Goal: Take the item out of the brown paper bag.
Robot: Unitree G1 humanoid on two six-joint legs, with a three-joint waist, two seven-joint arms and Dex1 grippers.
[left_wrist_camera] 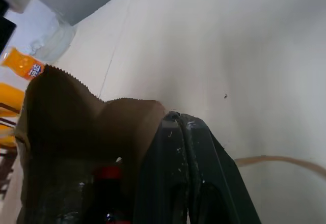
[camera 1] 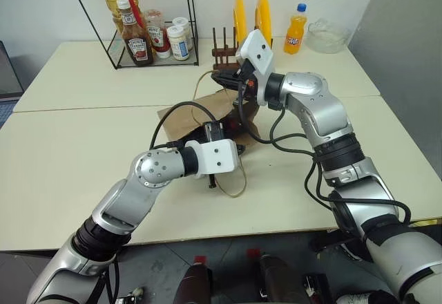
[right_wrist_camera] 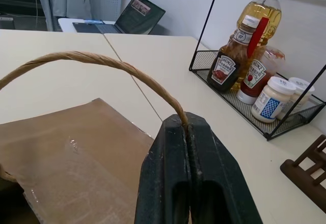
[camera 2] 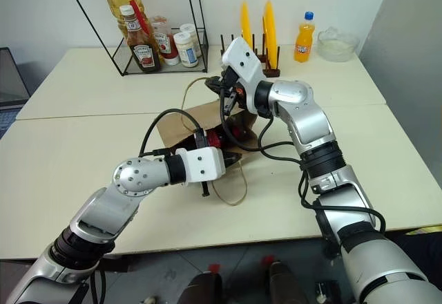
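Observation:
The brown paper bag (camera 1: 185, 115) lies on the table with its mouth lifted toward me. My right gripper (right_wrist_camera: 186, 121) is shut on the bag's upper cord handle (right_wrist_camera: 102, 60) and holds it up above the bag. The item's red cap (left_wrist_camera: 108, 173) and dark body show just inside the bag mouth, seen as a red patch (camera 2: 219, 138) from the head. My left gripper (left_wrist_camera: 178, 118) is shut, low at the bag mouth, right beside the bottle; nothing shows between its fingers. The bag's other handle loop (camera 1: 238, 185) lies on the table near my left wrist.
A wire rack (camera 1: 148, 59) with ketchup bottles, an oil bottle and jars stands at the back left. A wooden dish rack with yellow plates (camera 1: 240, 17), an orange soda bottle (camera 1: 295, 31) and a glass bowl (camera 1: 327, 36) stand at the back right.

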